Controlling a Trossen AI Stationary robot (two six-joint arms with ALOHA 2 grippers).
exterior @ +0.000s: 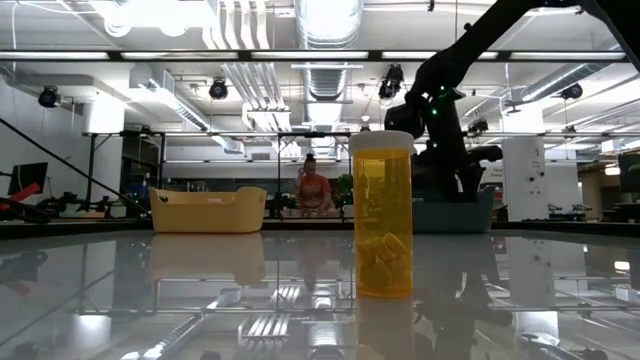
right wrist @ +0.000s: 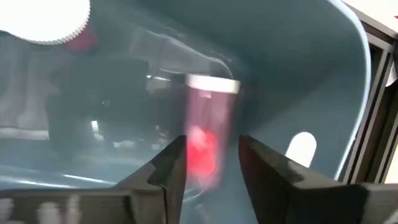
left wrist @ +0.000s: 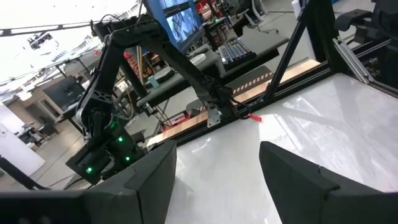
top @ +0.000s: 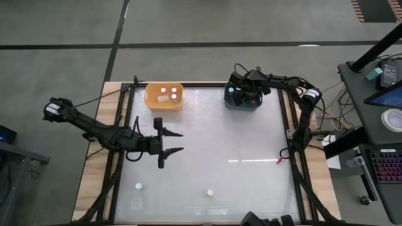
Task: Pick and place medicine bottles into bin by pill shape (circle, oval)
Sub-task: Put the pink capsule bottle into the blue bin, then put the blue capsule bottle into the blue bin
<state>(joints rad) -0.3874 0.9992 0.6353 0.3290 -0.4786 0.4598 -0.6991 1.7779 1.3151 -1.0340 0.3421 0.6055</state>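
Observation:
My right gripper (right wrist: 211, 149) points steeply down inside the blue bin (top: 242, 97) at the table's far edge, fingers apart. A blurred red medicine bottle (right wrist: 208, 124) with a white cap shows between and just beyond its fingertips. Another white-capped bottle (right wrist: 46, 18) lies in the same bin. The yellow bin (top: 164, 96) to its left holds a few white-capped bottles. Two bottles (top: 139, 186) (top: 210, 193) stand upright near the table's near edge; the low view shows one as an amber bottle (exterior: 382, 215). My left gripper (top: 179, 142) hangs open and level over the table's left half. My right gripper has the red bottle's body (right wrist: 202, 155) between its two fingertips, coming from above. The bottle is smeared along its length with its cap (right wrist: 212, 83) away from the fingers. I cannot tell whether the fingers touch it.
The glossy white tabletop is framed by black rails (top: 295, 144). A small red object (top: 279, 161) lies by the right rail. A person (exterior: 313, 185) sits in the room beyond the far edge. Wide bare surface lies between the bins and the near bottles.

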